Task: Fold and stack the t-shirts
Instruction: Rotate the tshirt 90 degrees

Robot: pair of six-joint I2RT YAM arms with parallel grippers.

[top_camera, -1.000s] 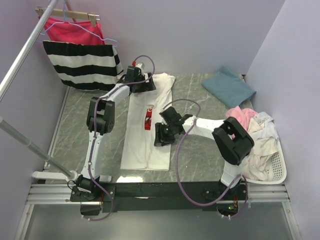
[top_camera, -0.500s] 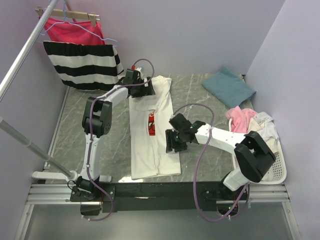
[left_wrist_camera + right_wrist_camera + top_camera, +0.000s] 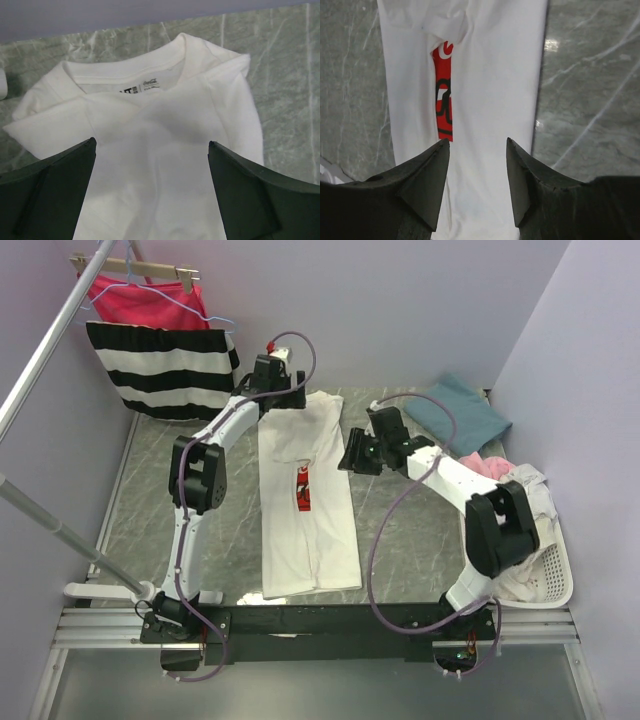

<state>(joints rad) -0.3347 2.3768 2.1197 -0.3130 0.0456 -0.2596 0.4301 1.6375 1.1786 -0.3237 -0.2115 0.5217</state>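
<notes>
A white t-shirt (image 3: 310, 530) with a red logo (image 3: 303, 488) lies in a long narrow strip down the middle of the table, both sides folded in, collar at the far end. My left gripper (image 3: 292, 398) hovers open over the collar end; the left wrist view shows the collar and folded shoulders (image 3: 165, 115) between its spread fingers (image 3: 151, 142). My right gripper (image 3: 352, 458) is open and empty over the strip's right edge; the right wrist view shows the shirt (image 3: 490, 75) and logo (image 3: 443, 95) beyond its fingertips (image 3: 477, 141). A folded teal t-shirt (image 3: 458, 412) lies at the back right.
A white basket (image 3: 560, 580) at the right holds a pile of pale and pink clothes (image 3: 500, 490). A striped garment (image 3: 165, 370) and a red-pink one (image 3: 140, 302) hang at the back left from a rail (image 3: 50, 340). A second rail slants across the near left.
The folded shirt's near end got shifted to the right. My right gripper swung from the lower right edge up to the strip's upper right. My left gripper shifted slightly toward the back.
</notes>
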